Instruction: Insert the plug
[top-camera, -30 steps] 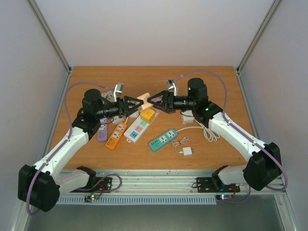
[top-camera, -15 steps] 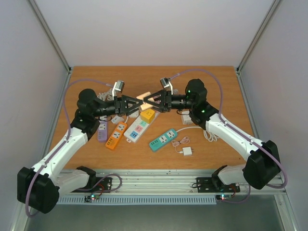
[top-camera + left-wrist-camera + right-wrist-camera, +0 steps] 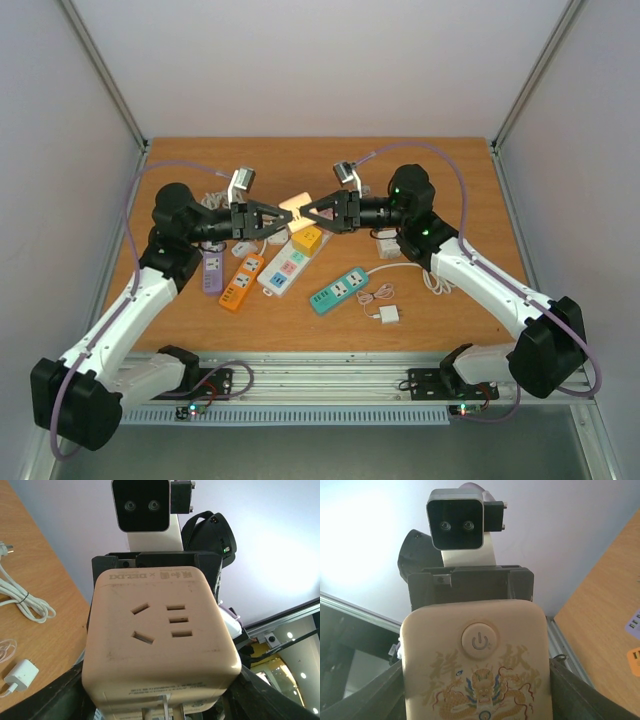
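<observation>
**Beige adapter held in the air between both my grippers**

The beige cube-shaped plastic plug adapter point(image 3: 160, 640) hangs above the table, over the far end of the white oblong power strip point(image 3: 285, 268), and touches nothing below it. My left gripper point(image 3: 288, 214) clamps it from the left. The left wrist camera shows the face with the socket slots filling the space between my fingers, with the plug pins point(image 3: 167, 707) showing at its lower edge. My right gripper point(image 3: 307, 213) meets it from the right. In the right wrist view the cube's other face, with a round power button and a gold dragon print, sits between my fingers, which lie against both of its sides. So both grippers are closed on the same cube, tip to tip.

A small yellow cube socket point(image 3: 307, 238) sits at the far end of the white strip. Just left of the strip lies an orange power strip point(image 3: 240, 281), and further left a purple power strip point(image 3: 212, 272). To the right of the white strip is a teal power strip point(image 3: 340, 290), lying at an angle. Beyond that are a small white charger block point(image 3: 388, 314) with a thin pinkish cable point(image 3: 375, 295), and a coiled white cord point(image 3: 435, 275). All of it rests on the brown wooden table point(image 3: 450, 170).
</observation>
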